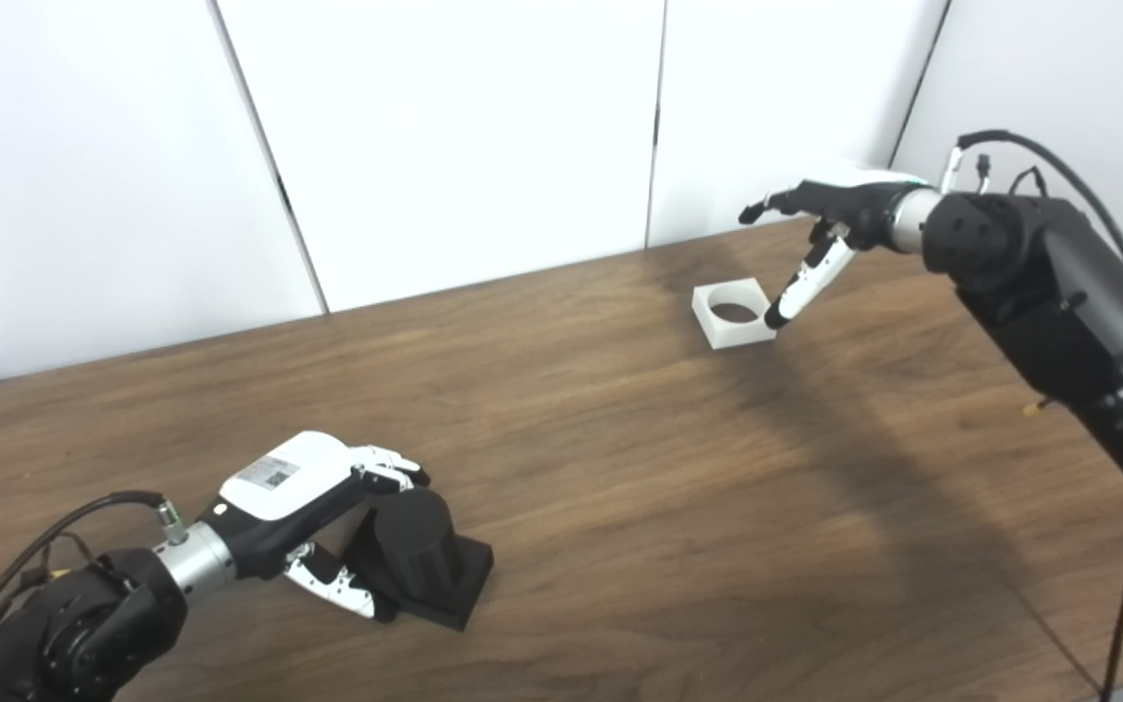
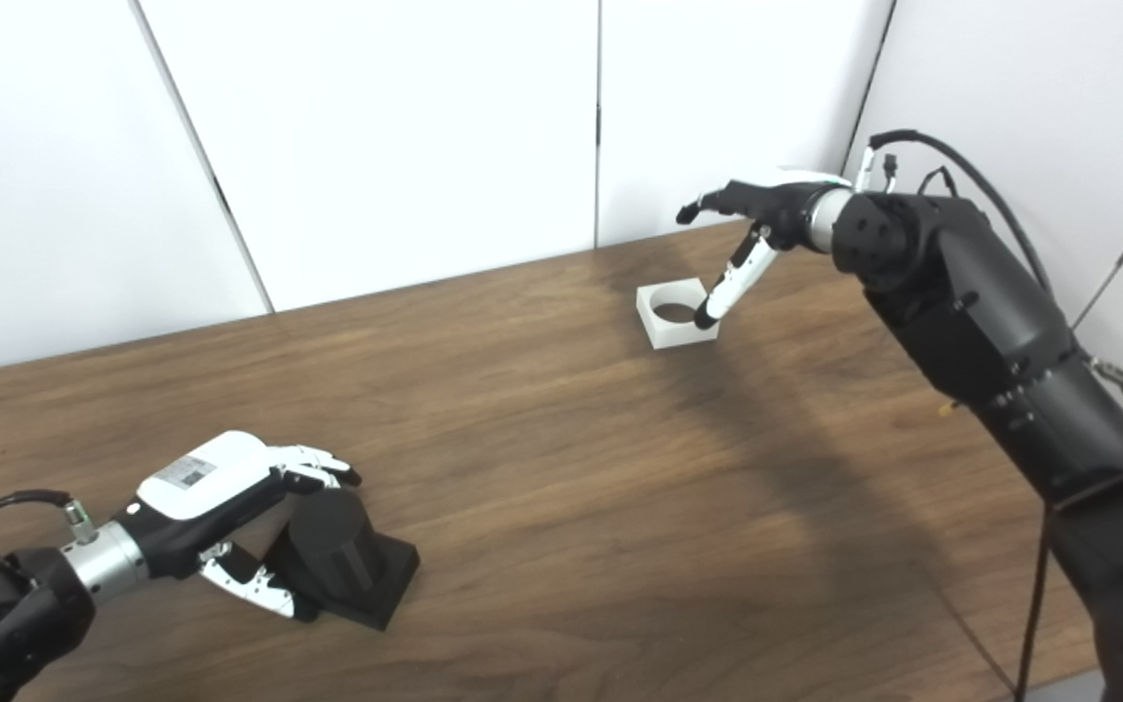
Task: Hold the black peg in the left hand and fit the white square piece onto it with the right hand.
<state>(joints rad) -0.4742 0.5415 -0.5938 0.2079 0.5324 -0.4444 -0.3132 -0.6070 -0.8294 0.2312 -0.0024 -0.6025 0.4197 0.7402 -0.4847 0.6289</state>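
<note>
The black peg, a ribbed cylinder on a square base, stands on the wooden table at the near left. My left hand reaches around it: fingers stretch over the far top edge and the thumb lies low at the near side, still apart. The white square piece with its round hole lies flat at the far right. My right hand hovers over it, open, with one fingertip pointing down at its right rim and the other fingers held out above its far side.
White wall panels rise just behind the table's far edge, close to the white piece. A wide stretch of bare wood separates the two hands. The right arm's cable hangs near the table's right edge.
</note>
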